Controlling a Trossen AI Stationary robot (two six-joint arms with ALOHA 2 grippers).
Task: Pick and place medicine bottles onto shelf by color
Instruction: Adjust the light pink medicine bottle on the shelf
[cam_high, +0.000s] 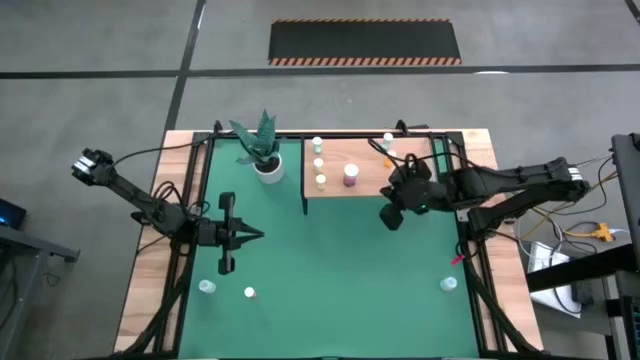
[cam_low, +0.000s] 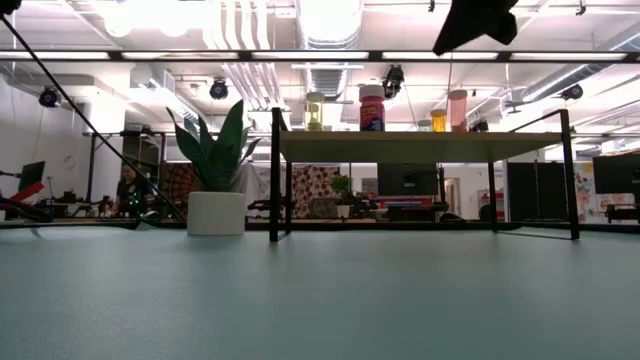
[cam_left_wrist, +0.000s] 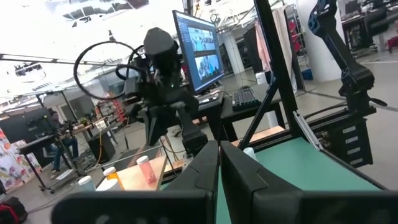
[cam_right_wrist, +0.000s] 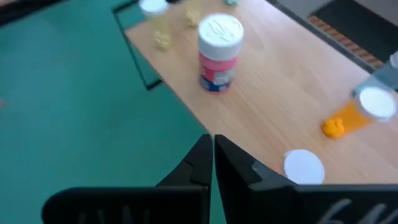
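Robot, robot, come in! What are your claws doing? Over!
Left gripper shut, empty, over mat. Right gripper shut, empty, at shelf edge. Three bottles on mat. Nothing blocking.

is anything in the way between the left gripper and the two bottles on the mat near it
Nothing visible. The left gripper, shut, hovers over bare green mat; the teal bottle and whitish bottle stand in the open on its near side.

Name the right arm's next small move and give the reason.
Probably edge left along the front of the shelf. The right gripper hangs shut and empty at the shelf's front edge, and three bottles stand to its left on the shelf.
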